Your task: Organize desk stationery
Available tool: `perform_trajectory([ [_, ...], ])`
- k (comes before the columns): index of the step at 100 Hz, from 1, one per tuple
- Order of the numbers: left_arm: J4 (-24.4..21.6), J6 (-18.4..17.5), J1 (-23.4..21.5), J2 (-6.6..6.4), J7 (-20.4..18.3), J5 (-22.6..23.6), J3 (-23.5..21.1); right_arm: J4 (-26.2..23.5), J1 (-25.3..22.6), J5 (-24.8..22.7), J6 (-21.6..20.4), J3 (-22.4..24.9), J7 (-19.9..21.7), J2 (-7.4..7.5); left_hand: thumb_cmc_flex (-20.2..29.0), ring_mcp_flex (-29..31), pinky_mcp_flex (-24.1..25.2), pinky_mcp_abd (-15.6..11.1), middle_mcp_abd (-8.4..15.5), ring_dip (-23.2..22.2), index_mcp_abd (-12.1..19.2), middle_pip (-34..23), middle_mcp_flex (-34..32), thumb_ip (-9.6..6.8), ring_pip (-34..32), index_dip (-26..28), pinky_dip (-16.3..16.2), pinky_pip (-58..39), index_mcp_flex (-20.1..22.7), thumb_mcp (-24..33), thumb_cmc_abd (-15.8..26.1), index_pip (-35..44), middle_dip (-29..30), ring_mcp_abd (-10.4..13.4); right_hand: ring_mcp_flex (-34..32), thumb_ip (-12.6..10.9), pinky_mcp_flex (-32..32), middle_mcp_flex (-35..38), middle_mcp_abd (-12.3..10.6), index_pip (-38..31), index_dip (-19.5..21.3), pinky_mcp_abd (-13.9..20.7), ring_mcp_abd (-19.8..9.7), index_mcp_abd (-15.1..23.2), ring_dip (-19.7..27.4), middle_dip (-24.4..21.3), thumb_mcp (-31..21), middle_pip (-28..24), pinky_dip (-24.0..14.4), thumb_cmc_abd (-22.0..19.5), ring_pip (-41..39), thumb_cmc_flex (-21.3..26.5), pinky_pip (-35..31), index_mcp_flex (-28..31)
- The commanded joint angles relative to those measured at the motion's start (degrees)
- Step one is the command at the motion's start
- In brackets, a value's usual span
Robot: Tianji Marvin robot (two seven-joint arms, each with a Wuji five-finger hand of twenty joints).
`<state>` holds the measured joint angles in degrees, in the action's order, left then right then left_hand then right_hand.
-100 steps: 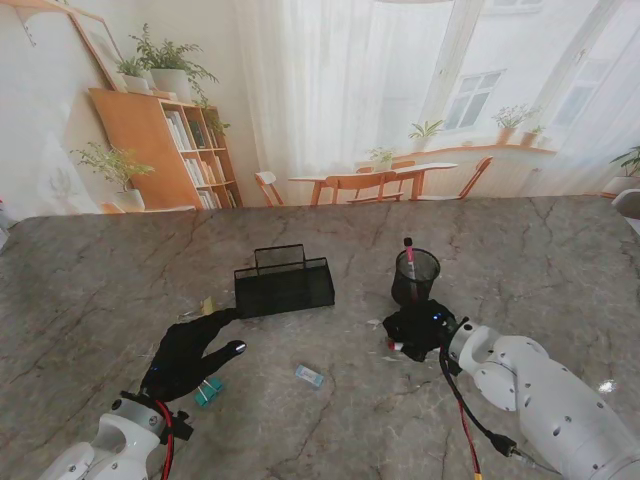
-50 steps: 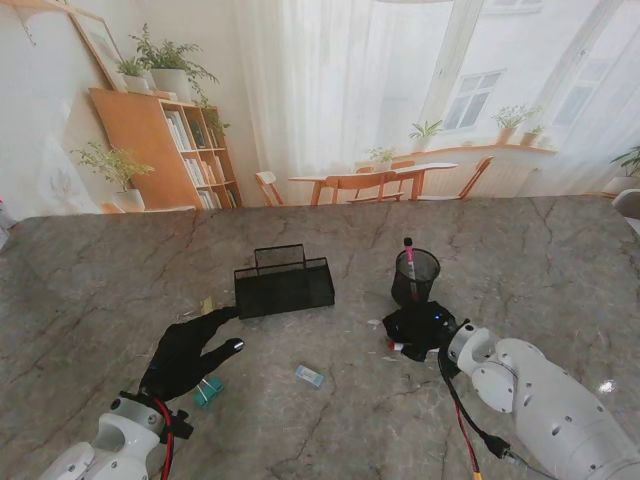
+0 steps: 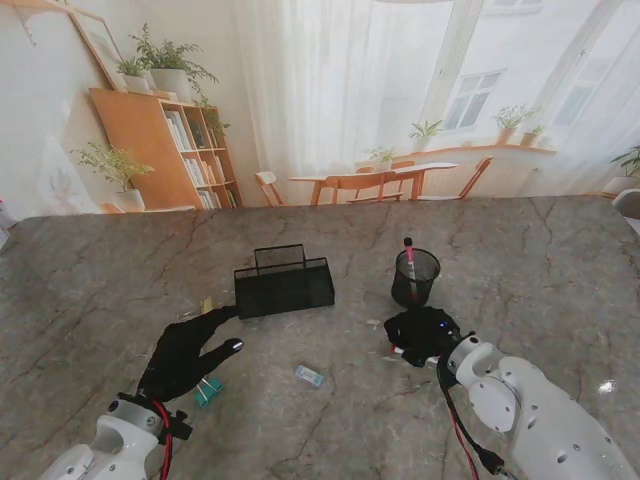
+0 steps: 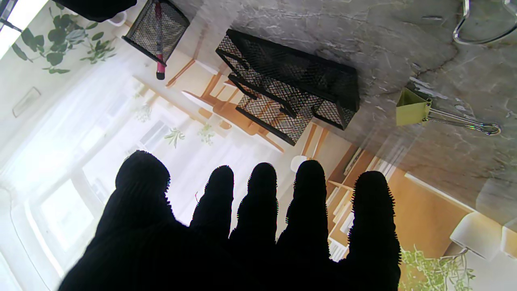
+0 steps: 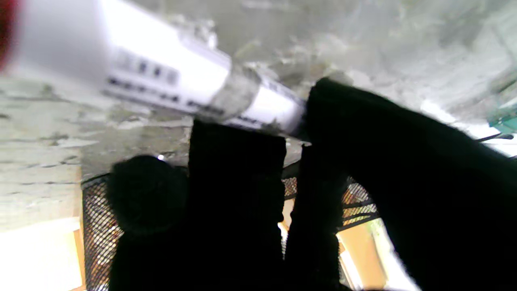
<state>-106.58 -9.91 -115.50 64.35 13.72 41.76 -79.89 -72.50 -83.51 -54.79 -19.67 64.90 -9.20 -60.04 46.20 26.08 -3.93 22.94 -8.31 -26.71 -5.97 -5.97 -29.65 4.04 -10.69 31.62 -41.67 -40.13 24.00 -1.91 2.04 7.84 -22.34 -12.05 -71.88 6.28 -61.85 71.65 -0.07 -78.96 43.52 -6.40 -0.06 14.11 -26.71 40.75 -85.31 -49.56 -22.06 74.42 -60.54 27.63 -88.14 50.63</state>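
Note:
My right hand [image 3: 420, 332] is curled down on a white marker [image 5: 161, 81] with a red cap. In the right wrist view the thumb and fingers [image 5: 238, 161] close on its end while it lies low against the table top. Just beyond the hand stands a black mesh pen cup [image 3: 415, 277] holding a pink pen [image 3: 409, 255]. My left hand [image 3: 185, 355] hovers open with its fingers spread, pointing at the black mesh organizer [image 3: 284, 283]. A yellow-green binder clip [image 4: 412, 113] lies near its fingertips, and a teal clip [image 3: 208, 392] lies beside the wrist.
A small blue item [image 3: 309, 375] lies on the marble table [image 3: 540, 260] between the two hands. A bare wire clip handle [image 4: 480, 32] shows in the left wrist view. The pen cup's mesh [image 5: 97, 226] fills the space behind the right fingers.
The right forearm has swung nearer to me and lower, while the right hand stays over the marker and its red cap still shows. The left hand has not moved.

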Motion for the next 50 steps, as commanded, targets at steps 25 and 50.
perform_trajectory([
  [25,-0.4,-0.2,-0.7,0.28,0.4,0.0,0.0,1.5,1.0,-1.3,-1.4,-0.6,1.9,0.63,1.8,0.4,0.0,-0.3,0.4,-0.3,0.4,0.0,-0.4,-1.09,-0.6,0.5,-1.3,-1.2,0.9,-0.7,4.1,0.4,-0.4,0.1,-1.4,-1.0,-1.0,0.2,-4.2,-1.4,0.4,0.7,-2.7,1.6,-0.4,1.4,-4.6,-1.8,0.4,-3.6,0.7,8.4,0.6,-0.8],
  [50,-0.2,0.2,-0.3,0.2,-0.3,-0.5,0.2,3.7,2.9,-0.9,-3.9,-3.0,2.4,0.9,1.9,0.5,0.0,-0.3,0.3,-0.3,0.2,0.0,-0.5,-1.08,-0.6,0.5,-1.3,-1.2,1.0,-0.8,4.1,0.4,-0.4,0.1,1.6,1.2,-0.2,-3.6,-2.3,0.5,0.7,0.1,-1.2,0.8,-1.8,1.6,-1.5,-0.6,2.5,-11.2,2.5,9.2,3.8,-4.0],
])
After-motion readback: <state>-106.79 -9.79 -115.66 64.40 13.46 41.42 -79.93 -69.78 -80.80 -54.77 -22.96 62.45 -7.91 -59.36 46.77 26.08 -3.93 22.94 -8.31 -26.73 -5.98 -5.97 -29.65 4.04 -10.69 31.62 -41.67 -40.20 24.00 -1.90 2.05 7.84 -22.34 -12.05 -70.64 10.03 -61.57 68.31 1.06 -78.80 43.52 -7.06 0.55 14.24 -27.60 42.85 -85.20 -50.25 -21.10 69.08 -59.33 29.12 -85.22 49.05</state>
